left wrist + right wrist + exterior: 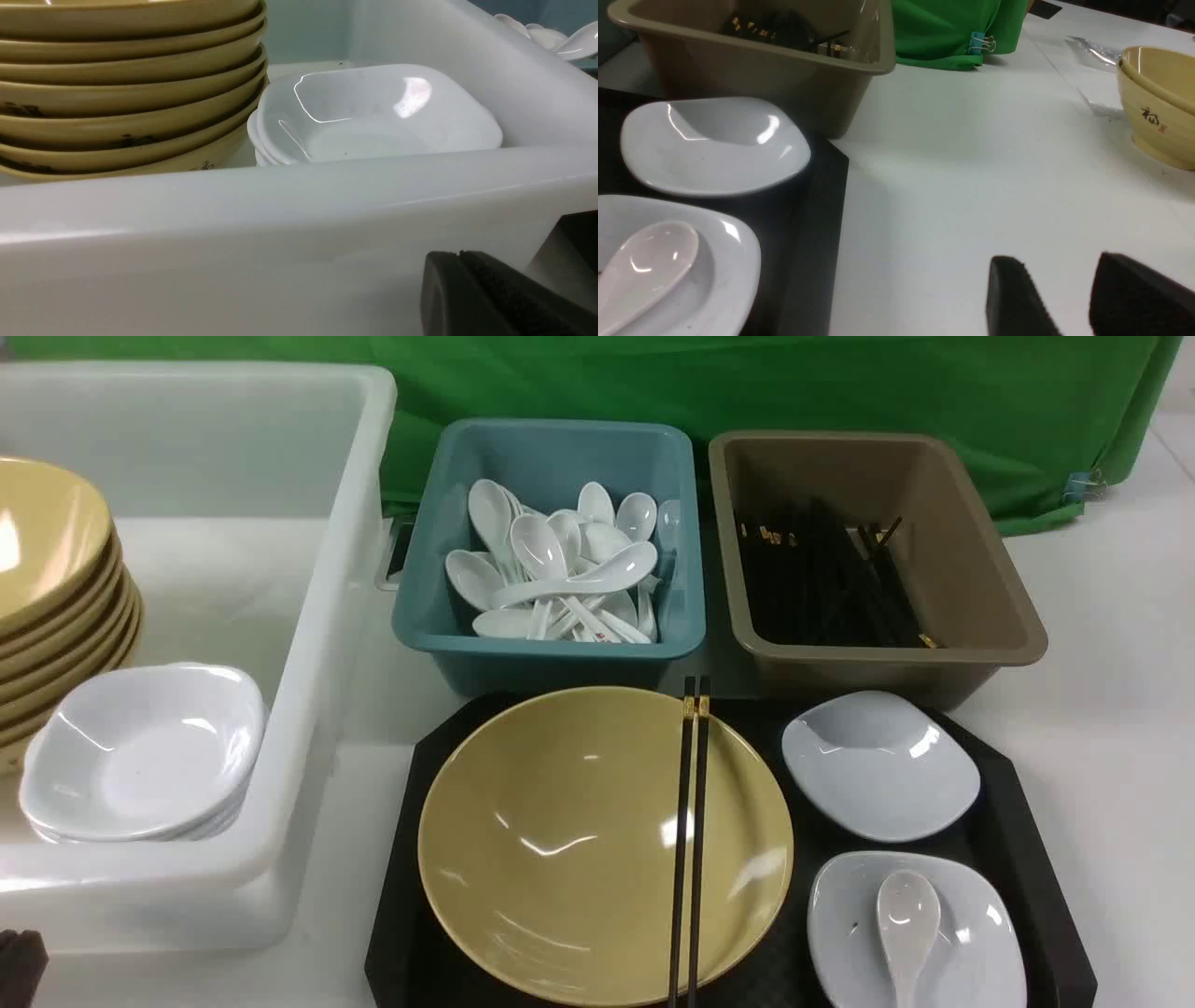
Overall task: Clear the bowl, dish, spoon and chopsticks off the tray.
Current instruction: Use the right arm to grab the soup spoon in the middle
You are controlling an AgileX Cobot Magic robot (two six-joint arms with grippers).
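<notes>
The black tray [1027, 831] lies at the table's front centre. On it sits the wide mustard-yellow bowl [560, 840], with the black chopsticks [691, 840] laid across its right side. Right of the bowl are two white dishes, the far dish [878, 765] empty, the near dish [971, 943] with the white spoon [906, 924] in it. My left gripper [460, 253] is shut and empty, low in front of the white bin's near wall, at the front view's bottom left corner [19, 961]. My right gripper [1059, 259] is open and empty over bare table right of the tray [817, 186].
A white bin [317, 709] on the left holds a stack of yellow bowls [56, 588] and white dishes [140, 756]. Behind the tray stand a teal bin [551, 653] of spoons and a brown bin [980, 644] of chopsticks. Another yellow bowl [1162, 102] stands far right.
</notes>
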